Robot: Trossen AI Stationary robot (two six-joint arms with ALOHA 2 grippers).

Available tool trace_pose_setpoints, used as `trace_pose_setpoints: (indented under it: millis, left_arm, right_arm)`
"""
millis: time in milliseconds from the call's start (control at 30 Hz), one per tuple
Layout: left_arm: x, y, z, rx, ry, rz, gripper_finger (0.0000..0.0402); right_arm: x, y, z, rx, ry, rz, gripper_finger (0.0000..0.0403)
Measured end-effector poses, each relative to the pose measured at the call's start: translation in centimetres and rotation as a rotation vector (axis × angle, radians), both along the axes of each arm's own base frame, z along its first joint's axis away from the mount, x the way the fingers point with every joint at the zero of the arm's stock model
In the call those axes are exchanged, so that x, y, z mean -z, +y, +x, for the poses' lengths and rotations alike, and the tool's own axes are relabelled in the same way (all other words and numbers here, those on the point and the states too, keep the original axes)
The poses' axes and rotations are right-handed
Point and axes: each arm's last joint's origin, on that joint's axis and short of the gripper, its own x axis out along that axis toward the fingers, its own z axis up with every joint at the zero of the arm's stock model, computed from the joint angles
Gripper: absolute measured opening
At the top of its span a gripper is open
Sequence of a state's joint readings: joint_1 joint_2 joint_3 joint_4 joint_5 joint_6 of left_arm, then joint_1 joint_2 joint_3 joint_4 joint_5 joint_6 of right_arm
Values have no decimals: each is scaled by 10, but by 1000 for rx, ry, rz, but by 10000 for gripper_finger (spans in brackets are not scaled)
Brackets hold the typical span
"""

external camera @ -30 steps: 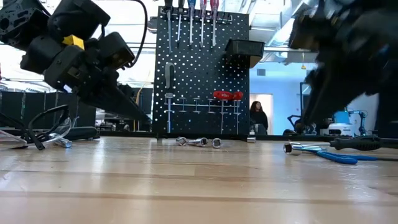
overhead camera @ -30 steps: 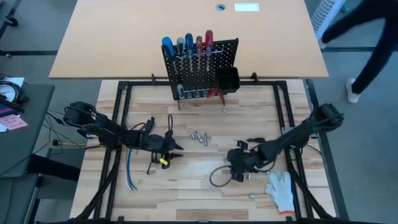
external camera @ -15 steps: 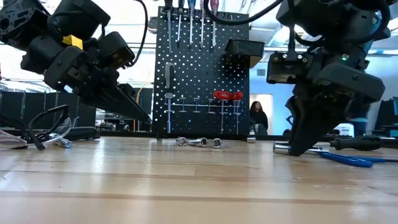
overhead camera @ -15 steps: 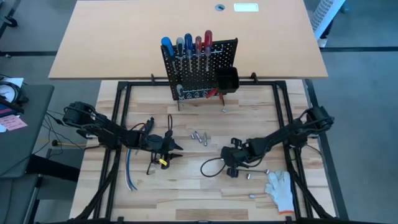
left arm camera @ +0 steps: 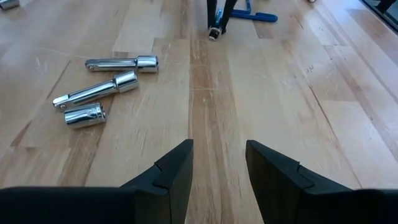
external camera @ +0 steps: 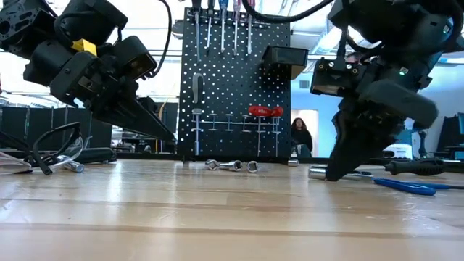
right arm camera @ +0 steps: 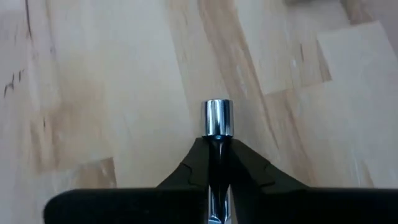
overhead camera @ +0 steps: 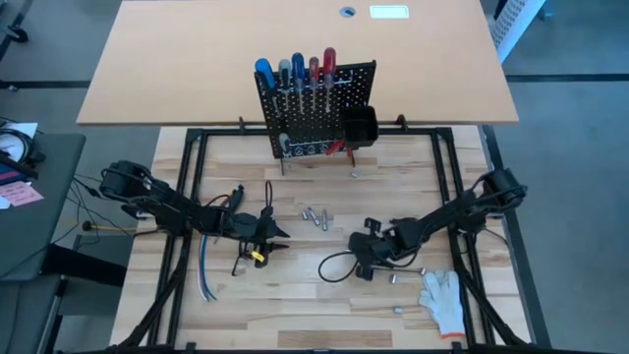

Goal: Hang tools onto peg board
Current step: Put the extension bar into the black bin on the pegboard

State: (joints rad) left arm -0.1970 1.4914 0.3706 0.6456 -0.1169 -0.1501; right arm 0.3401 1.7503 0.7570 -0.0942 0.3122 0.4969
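Your black perforated metal peg board (overhead camera: 316, 108) stands upright at the far edge of the pale wooden table (overhead camera: 295, 305), already carrying a row of screwdrivers with blue, grey and red handles (overhead camera: 295, 71). The left gripper (left arm camera: 219, 177) hovers over the table's left half, its fingers set moderately apart on nothing, as they were a second ago. Three loose chrome sockets and extension bars (left arm camera: 102, 87) lie just ahead of it.

The right gripper (right arm camera: 214, 152) has shifted slightly near mid-table, dropped to the surface and narrowed its fingers onto a slim chrome socket extension bar (right arm camera: 217, 118), whose round head pokes out past the fingertips.

Expect that bar to be rigid, dense for its size and slick. Polished round steel is likely to roll or slide in the pads, so grip the shank squarely behind the head and lift level.
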Motion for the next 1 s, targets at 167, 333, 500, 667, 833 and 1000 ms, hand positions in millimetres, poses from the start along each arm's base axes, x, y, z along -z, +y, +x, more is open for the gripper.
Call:
trace_pose_setpoints:
  millis: [167, 333, 500, 667, 833, 1000]
  left_arm:
    - [0, 0, 0, 0, 0, 0, 144]
    - [0, 0, 0, 0, 0, 0, 144]
    - [0, 0, 0, 0, 0, 0, 144]
    - [0, 0, 0, 0, 1, 0, 144]
    - [0, -1, 0, 13, -2, 16, 144]
    - [-3, -6, 0, 53, -42, 50, 144]
  right_arm:
    - [-6, 6, 6, 19, -123, -24, 40]
    - [-14, 8, 14, 26, -245, -53, 38]
    - [-24, 11, 23, -14, -376, -54, 37]
    - [-39, 14, 32, -36, -529, -98, 37]
    - [-57, 13, 41, -79, -703, -140, 37]
    - [-84, 14, 41, -120, -855, -198, 37]
